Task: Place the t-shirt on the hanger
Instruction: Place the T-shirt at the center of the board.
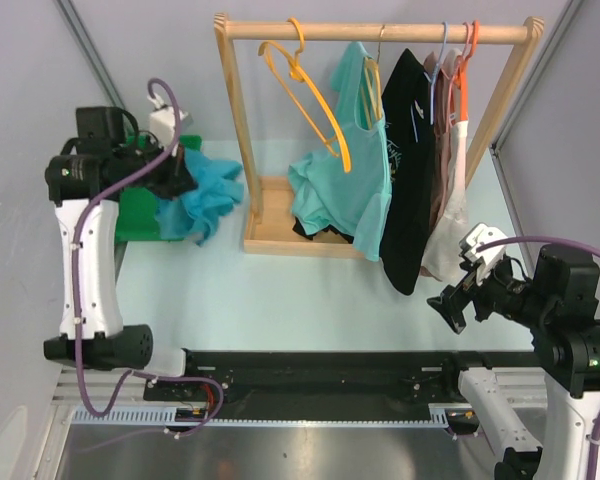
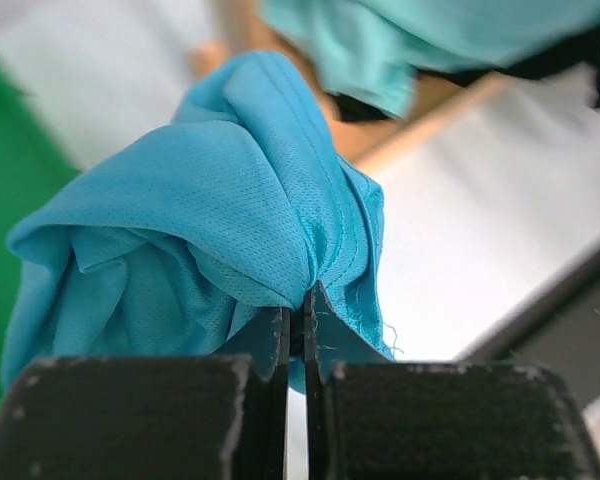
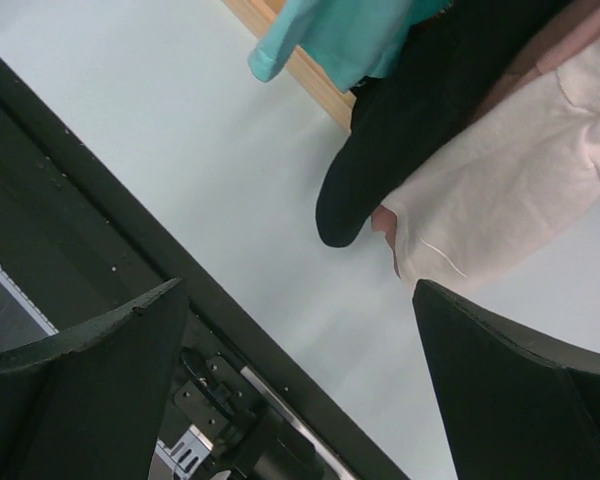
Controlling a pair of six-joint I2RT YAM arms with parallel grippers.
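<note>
between the left fingers (image 2: 288,345), pressed together, a fold of the t-shirt (image 2: 210,220) is pinched, cloth bunched beyond their tips; right fingers (image 1: 452,305) spread apart above the surface (image 1: 280,290).

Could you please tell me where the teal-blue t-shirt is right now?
The t-shirt is at the far left of the top view, bunched in the shut left gripper, beside a green object and left of the wooden rack.

Wooden rack (image 1: 380,32) with a mint-green shirt (image 1: 350,190), black shirt (image 1: 408,200) and pale garment (image 1: 450,240) hanging from its rail; green object (image 1: 135,215) to its left.
</note>
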